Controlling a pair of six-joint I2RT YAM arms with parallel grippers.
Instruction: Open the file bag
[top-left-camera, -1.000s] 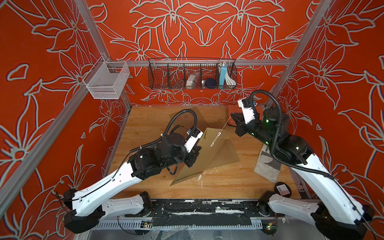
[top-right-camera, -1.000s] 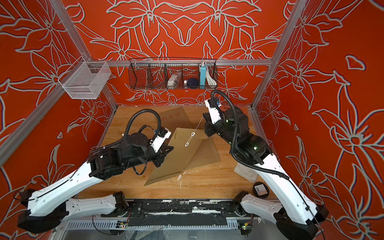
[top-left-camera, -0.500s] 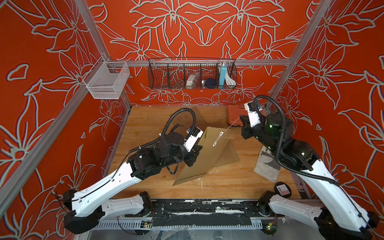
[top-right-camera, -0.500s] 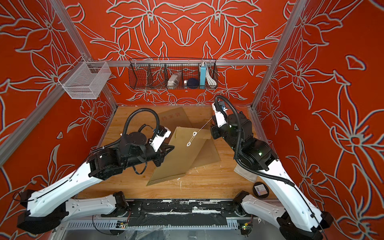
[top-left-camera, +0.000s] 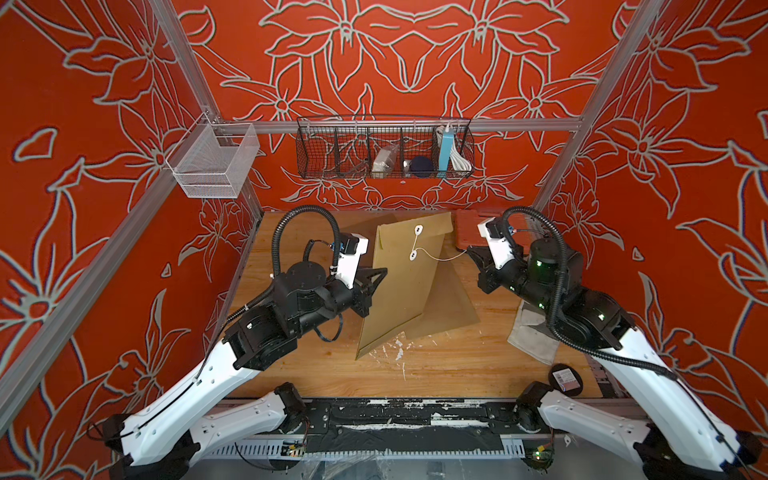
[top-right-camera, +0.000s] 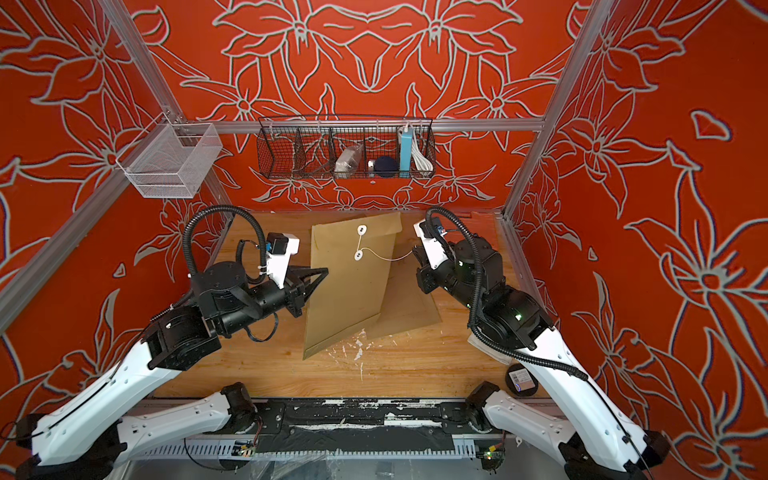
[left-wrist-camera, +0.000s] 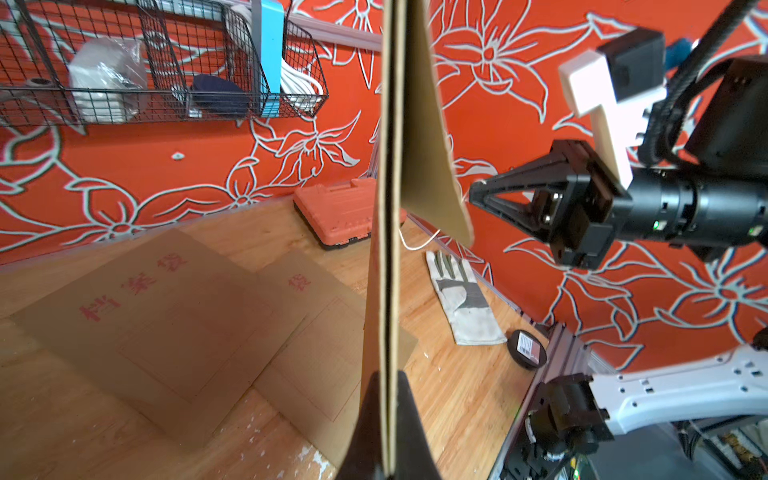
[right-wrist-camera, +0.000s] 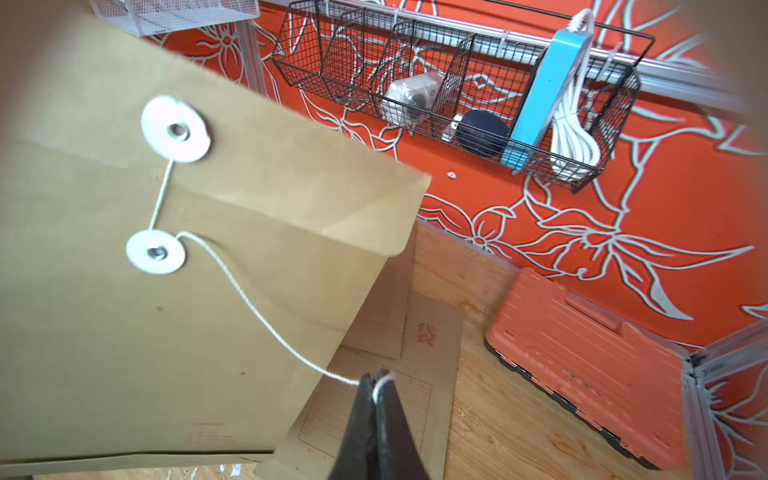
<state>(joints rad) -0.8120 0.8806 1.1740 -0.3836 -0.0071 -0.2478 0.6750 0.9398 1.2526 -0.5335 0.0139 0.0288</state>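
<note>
**String drawn out, flap of the file bag not lifted yet**

Counted: one file bag (top-left-camera: 399, 282) held in the air, two flat bags (left-wrist-camera: 166, 299) lying on the table (top-left-camera: 436, 374), two white discs (right-wrist-camera: 175, 129) on the held bag, one string (right-wrist-camera: 266, 320), one orange case (right-wrist-camera: 582, 353), one glove (left-wrist-camera: 461, 299) and two wall baskets (top-left-camera: 384, 149).

The left gripper (top-left-camera: 384, 272) has its jaws pressed together on the left edge of the file bag. The bag hangs slanted over the middle of the table, with its flap end toward the back wall. The right gripper (top-left-camera: 471, 251) pinches the free end of the string between closed jaws.

The right wrist view shows that the string runs as one strand from the upper disc to the lower disc and then out to the gripper, and that the flap lies down on the bag. The left wrist view shows the bag edge-on and the red characters on the flat bags.

Compared with one second ago, the file bag is turned and raised, with its flap end nearer to the back wall. The orange case was partly in sight behind the right arm then, as it is now.
</note>
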